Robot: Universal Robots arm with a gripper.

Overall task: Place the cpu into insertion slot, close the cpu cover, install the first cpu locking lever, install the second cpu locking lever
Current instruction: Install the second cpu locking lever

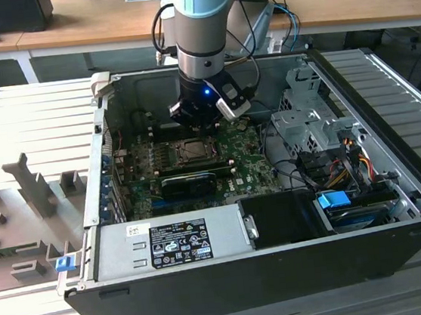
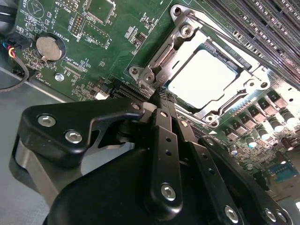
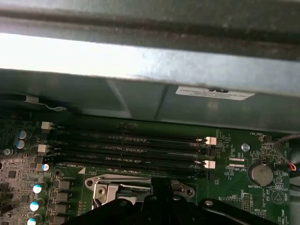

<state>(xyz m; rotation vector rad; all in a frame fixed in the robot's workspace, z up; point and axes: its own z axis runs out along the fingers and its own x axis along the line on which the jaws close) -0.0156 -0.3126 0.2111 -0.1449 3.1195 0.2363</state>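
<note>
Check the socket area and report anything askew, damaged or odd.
Nothing stands out. In the second wrist view the cpu lies flat in the insertion slot, framed squarely by the cpu cover. The pincer sits at the socket's corner, beside the cover.

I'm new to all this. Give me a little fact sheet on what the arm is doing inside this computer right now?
setting: open computer case with a green motherboard
cpu: lying in the insertion slot, silver face up
cpu cover: down, framing the chip
gripper: fingers together, holding nothing, tips at a corner of the cover
nearby: round coin battery, long memory slots
</note>
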